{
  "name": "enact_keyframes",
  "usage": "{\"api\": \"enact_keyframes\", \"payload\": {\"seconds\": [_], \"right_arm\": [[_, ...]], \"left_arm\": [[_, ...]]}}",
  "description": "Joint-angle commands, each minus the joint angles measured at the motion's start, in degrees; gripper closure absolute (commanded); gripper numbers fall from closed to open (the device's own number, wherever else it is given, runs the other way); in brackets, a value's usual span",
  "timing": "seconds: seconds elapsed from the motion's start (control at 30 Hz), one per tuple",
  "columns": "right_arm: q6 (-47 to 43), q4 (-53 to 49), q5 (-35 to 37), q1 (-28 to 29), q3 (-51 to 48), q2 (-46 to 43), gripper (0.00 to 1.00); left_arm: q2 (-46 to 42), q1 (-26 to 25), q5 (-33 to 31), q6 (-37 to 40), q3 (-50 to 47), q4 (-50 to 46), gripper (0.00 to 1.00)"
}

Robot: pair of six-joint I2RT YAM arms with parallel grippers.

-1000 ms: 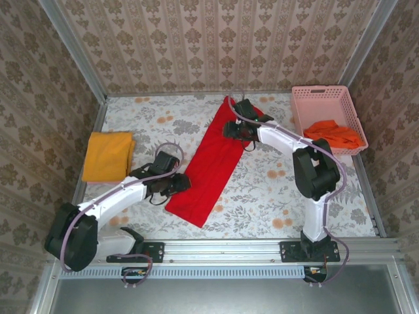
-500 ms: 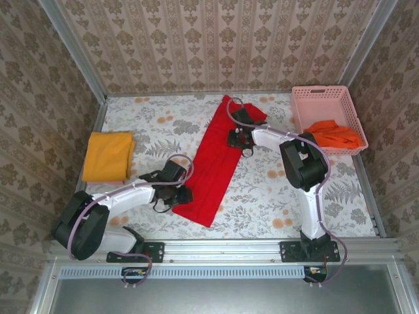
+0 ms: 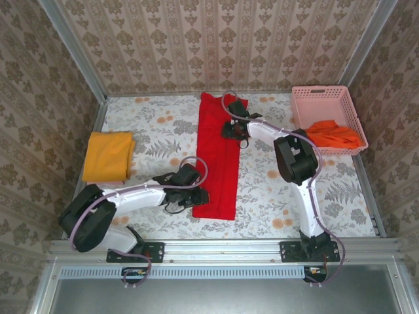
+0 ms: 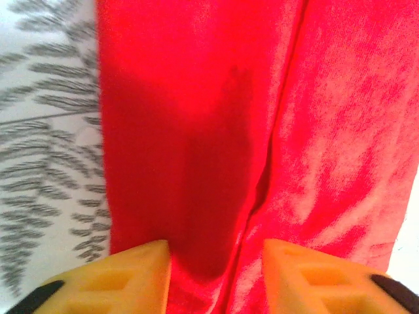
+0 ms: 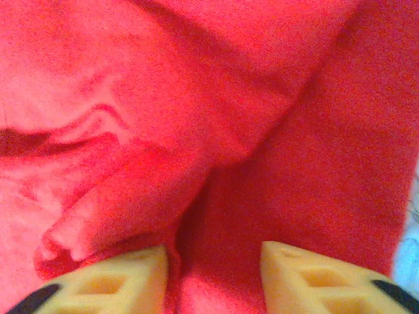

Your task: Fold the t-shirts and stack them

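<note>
The bright red t-shirt (image 3: 219, 163) lies folded into a long narrow strip, running almost straight from the back of the table toward the front. My left gripper (image 3: 200, 196) sits at the strip's near left corner. In the left wrist view its jaws (image 4: 216, 261) stand apart over a lengthwise crease in the red cloth (image 4: 196, 131). My right gripper (image 3: 227, 129) rests on the strip's far part. In the right wrist view its jaws (image 5: 215, 261) are also apart over a rumpled fold of red cloth (image 5: 262, 131). A folded mustard-yellow t-shirt (image 3: 108, 156) lies at the left. An orange t-shirt (image 3: 335, 134) is bunched in the basket.
The pink lattice basket (image 3: 321, 89) stands at the back right corner. Patterned walls close in the table on three sides. Floral tablecloth (image 3: 281, 190) shows bare to the right of the red strip and between it and the yellow shirt.
The red strip has swung from a diagonal to nearly straight. Its near end slid right with my left gripper, and its far end slid left with my right gripper.
</note>
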Motion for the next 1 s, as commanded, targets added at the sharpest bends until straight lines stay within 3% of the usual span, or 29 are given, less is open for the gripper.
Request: {"api": "enact_keyframes", "payload": {"seconds": [0.0,0.2,0.27,0.4,0.57,0.7,0.83,0.97], "right_arm": [[-8.97,4.10,3.72,-0.15,-6.53,-9.87,0.44],[-21.53,14.27,5.87,1.52,-24.89,-26.70,0.29],[-25.64,18.17,5.59,3.05,-32.06,-33.07,0.21],[-32.52,22.12,2.79,7.15,-43.71,-44.97,0.16],[-38.52,19.84,-0.83,14.58,-52.74,-56.20,0.15],[-45.03,19.70,-7.53,20.93,-60.07,-62.34,0.21],[-47.36,18.43,-9.75,27.49,-62.55,-63.29,0.22],[-47.74,17.35,-6.62,33.70,-62.25,-59.16,0.22]], "left_arm": [[-6.41,2.07,-5.67,1.76,0.37,-3.92,0.50],[-18.35,10.57,-7.75,10.33,-1.29,-7.28,0.24],[-21.25,15.03,-5.77,13.51,-0.79,-8.45,0.16],[-24.67,24.09,-0.03,21.16,1.90,-10.38,0.00],[-24.91,32.30,4.15,27.49,6.35,-14.41,0.00],[-25.28,36.68,9.97,29.74,6.85,-14.20,0.00],[-27.45,38.15,15.24,32.56,6.18,-14.22,0.00],[-27.85,39.03,16.69,32.14,6.96,-15.51,0.00]]}}
